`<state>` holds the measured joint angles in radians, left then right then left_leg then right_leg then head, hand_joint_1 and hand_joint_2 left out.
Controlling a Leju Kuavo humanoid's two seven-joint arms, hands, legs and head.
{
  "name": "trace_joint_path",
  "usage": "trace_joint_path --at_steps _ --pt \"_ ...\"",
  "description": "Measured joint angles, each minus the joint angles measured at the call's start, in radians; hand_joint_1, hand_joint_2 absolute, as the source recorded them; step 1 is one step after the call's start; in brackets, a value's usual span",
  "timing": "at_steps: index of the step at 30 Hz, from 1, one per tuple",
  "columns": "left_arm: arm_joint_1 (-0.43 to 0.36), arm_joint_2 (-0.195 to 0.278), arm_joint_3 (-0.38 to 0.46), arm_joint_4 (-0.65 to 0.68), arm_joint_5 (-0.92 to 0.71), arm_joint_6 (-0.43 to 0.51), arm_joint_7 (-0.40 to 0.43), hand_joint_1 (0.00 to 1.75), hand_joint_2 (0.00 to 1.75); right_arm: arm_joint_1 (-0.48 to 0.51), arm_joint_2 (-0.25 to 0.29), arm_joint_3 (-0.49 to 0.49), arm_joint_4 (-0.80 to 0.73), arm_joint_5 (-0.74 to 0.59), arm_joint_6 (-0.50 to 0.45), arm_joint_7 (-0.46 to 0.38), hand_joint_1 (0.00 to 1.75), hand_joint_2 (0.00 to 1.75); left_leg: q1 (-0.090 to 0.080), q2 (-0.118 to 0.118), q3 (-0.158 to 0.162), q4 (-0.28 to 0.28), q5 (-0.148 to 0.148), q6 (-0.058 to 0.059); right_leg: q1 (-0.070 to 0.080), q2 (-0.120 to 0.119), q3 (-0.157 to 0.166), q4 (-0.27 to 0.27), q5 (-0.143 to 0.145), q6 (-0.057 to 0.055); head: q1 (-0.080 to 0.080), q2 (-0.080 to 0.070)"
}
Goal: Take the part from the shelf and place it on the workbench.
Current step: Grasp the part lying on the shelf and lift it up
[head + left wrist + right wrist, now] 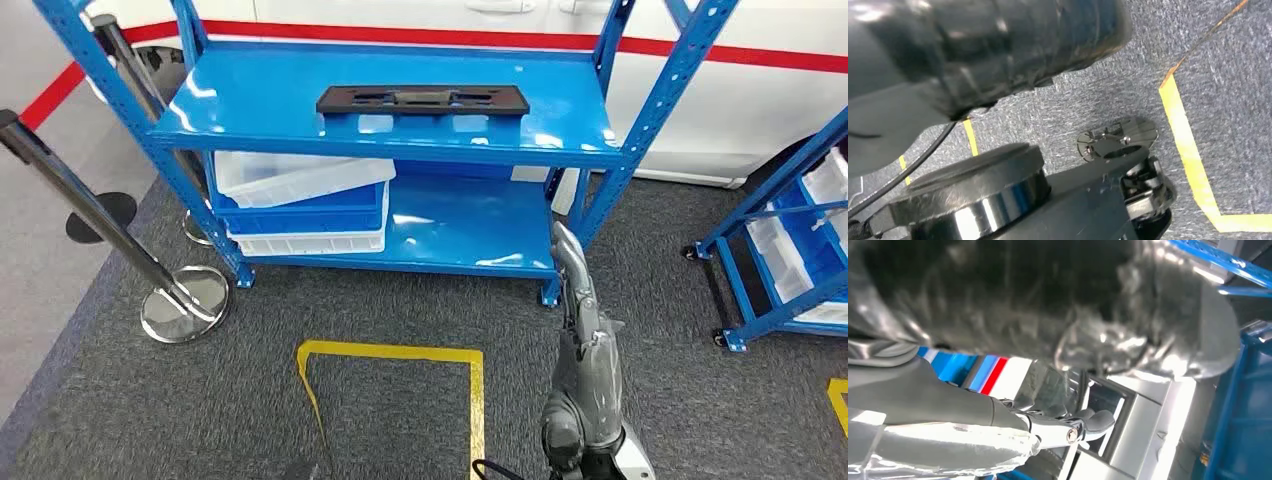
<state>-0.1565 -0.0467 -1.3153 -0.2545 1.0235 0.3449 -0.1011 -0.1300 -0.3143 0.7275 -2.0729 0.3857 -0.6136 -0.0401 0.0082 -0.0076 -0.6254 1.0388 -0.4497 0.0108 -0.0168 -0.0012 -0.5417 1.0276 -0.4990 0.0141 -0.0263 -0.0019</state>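
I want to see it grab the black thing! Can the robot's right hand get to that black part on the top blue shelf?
Probably yes. The black part lies alone on the open shelf, nothing covering it. The right hand points upward, empty, and must lift first.

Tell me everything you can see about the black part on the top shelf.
The black part is a long, flat, dark bar with cut-outs and raised sections along its length; it looks like moulded plastic. It lies flat and lengthwise on the glossy blue top shelf, about mid-shelf. Neither hand touches it; the right hand is lower down, in front of the rack.
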Motion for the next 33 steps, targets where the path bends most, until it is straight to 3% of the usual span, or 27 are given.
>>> trace_joint_path --at_steps 3,6,7,8,9,11,13,15,18,21,22,23,24,26,27,29,31,33 --pt "0.002 -0.003 0.000 0.000 -0.003 0.000 -0.005 0.00 0.00 0.000 0.000 0.000 0.003 -0.002 0.000 0.000 0.00 0.00 0.002 0.000 0.008 -0.013 0.003 0.017 -0.003 0.000 -0.010 0.027 -0.023 0.007 0.002 0.000" --pt "0.001 -0.007 -0.002 0.000 -0.006 -0.004 -0.003 0.00 0.00 0.001 -0.001 0.000 0.007 -0.006 0.000 0.002 0.00 0.00 -0.002 0.001 0.014 -0.018 0.002 0.033 -0.001 0.000 -0.094 0.196 -0.103 0.009 0.005 0.000" --pt "0.001 -0.008 -0.004 0.000 -0.006 -0.006 0.000 0.00 0.00 0.002 -0.001 0.000 0.008 -0.007 0.001 0.004 0.00 0.00 -0.004 0.001 0.015 -0.017 0.000 0.036 0.000 0.000 -0.125 0.251 -0.117 0.008 0.005 0.000" --pt "0.001 -0.009 -0.005 0.000 -0.006 -0.008 0.004 0.00 0.00 0.004 -0.002 0.000 0.010 -0.008 0.002 0.006 0.00 0.00 -0.007 0.000 0.017 -0.016 -0.002 0.038 0.000 0.000 -0.142 0.275 -0.113 0.007 0.005 0.000" --pt "0.002 -0.009 -0.006 0.000 -0.007 -0.010 0.008 0.00 0.00 0.005 -0.002 0.000 0.010 -0.009 0.003 0.007 0.00 0.00 -0.010 -0.001 0.019 -0.015 -0.004 0.039 0.000 0.000 -0.141 0.261 -0.090 0.004 0.005 0.000" --pt "0.003 -0.010 -0.007 0.000 -0.007 -0.012 0.013 0.00 0.00 0.006 -0.003 0.000 0.011 -0.010 0.004 0.010 0.00 0.00 -0.013 -0.005 0.026 -0.013 -0.011 0.038 0.004 0.001 -0.093 0.144 -0.018 -0.005 0.005 0.000" --pt "0.002 -0.010 -0.007 0.000 -0.007 -0.012 0.016 0.00 0.00 0.006 -0.003 0.000 0.011 -0.012 0.004 0.009 0.00 0.00 -0.016 -0.008 0.029 -0.009 -0.015 0.032 0.010 0.002 -0.046 0.038 0.020 -0.014 0.004 0.000" --pt "0.001 -0.010 -0.007 0.000 -0.006 -0.013 0.018 0.00 0.00 0.009 -0.003 0.000 0.011 -0.022 0.004 -0.003 0.00 0.00 -0.017 -0.009 0.028 -0.010 -0.016 0.024 0.014 0.003 -0.034 0.012 0.020 -0.018 0.004 0.000" --pt "0.001 -0.009 -0.007 0.000 -0.006 -0.013 0.019 0.00 0.00 0.014 -0.004 0.000 0.011 -0.047 0.004 -0.030 0.00 0.00 -0.015 -0.007 0.013 0.024 -0.041 0.008 0.005 0.002 -0.023 -0.001 0.024 -0.028 0.003 0.000" --pt "0.002 -0.009 -0.007 0.000 -0.006 -0.013 0.020 0.00 0.00 0.020 -0.003 0.000 0.014 -0.067 0.004 -0.043 0.00 0.00 -0.007 -0.003 -0.070 0.193 -0.116 -0.009 0.003 -0.002 -0.014 -0.006 0.021 -0.037 -0.001 0.000" --pt "0.003 -0.009 -0.007 0.000 -0.006 -0.013 0.021 0.00 0.00 0.024 -0.003 0.000 0.016 -0.072 0.004 -0.045 0.00 0.00 -0.004 -0.002 -0.097 0.239 -0.126 -0.014 0.003 -0.003 -0.012 -0.005 0.019 -0.038 -0.001 0.000" --pt "0.004 -0.009 -0.007 0.000 -0.007 -0.013 0.022 0.00 0.00 0.027 -0.003 0.000 0.019 -0.075 0.004 -0.048 0.00 0.00 -0.001 -0.001 -0.109 0.253 -0.117 -0.017 0.002 -0.002 -0.009 -0.004 0.015 -0.038 -0.001 0.000" --pt "0.004 -0.009 -0.007 0.000 -0.008 -0.014 0.023 0.00 0.00 0.030 -0.003 0.000 0.021 -0.079 0.004 -0.051 0.00 0.00 0.002 0.000 -0.101 0.229 -0.089 -0.019 0.001 -0.001 -0.006 -0.003 0.011 -0.036 -0.001 0.000" --pt "0.004 -0.009 -0.007 0.000 -0.010 -0.014 0.024 0.00 0.00 0.032 -0.003 0.000 0.023 -0.085 0.005 -0.057 0.00 0.00 0.003 0.002 -0.044 0.104 -0.020 -0.017 0.000 0.001 0.006 -0.001 0.000 -0.029 -0.001 0.000" --pt "0.003 -0.009 -0.008 0.000 -0.011 -0.014 0.024 0.00 0.00 0.033 -0.004 0.000 0.024 -0.086 0.005 -0.059 0.00 0.00 0.002 0.002 -0.015 0.045 -0.003 -0.014 0.000 0.001 0.010 0.000 -0.006 -0.023 -0.001 0.000" --pt "0.001 -0.009 -0.008 0.000 -0.014 -0.014 0.024 0.00 0.00 0.034 -0.004 0.000 0.025 -0.086 0.005 -0.061 0.00 0.00 -0.002 0.001 0.012 -0.009 -0.005 -0.003 0.003 0.001 0.015 -0.003 -0.010 -0.011 0.000 0.000" --pt "0.002 -0.009 -0.009 0.000 -0.017 -0.015 0.024 0.00 0.00 0.035 -0.004 0.000 0.026 -0.086 0.005 -0.062 0.00 0.00 -0.002 0.000 0.022 -0.022 -0.008 0.011 0.003 0.001 0.020 -0.003 -0.010 -0.001 0.001 0.000" --pt "0.004 -0.009 -0.009 0.000 -0.019 -0.015 0.024 0.00 0.00 0.035 -0.004 0.000 0.027 -0.086 0.006 -0.064 0.00 0.00 0.001 0.000 0.041 -0.033 -0.012 0.024 0.001 0.001 0.004 0.042 -0.030 0.005 0.004 0.000"
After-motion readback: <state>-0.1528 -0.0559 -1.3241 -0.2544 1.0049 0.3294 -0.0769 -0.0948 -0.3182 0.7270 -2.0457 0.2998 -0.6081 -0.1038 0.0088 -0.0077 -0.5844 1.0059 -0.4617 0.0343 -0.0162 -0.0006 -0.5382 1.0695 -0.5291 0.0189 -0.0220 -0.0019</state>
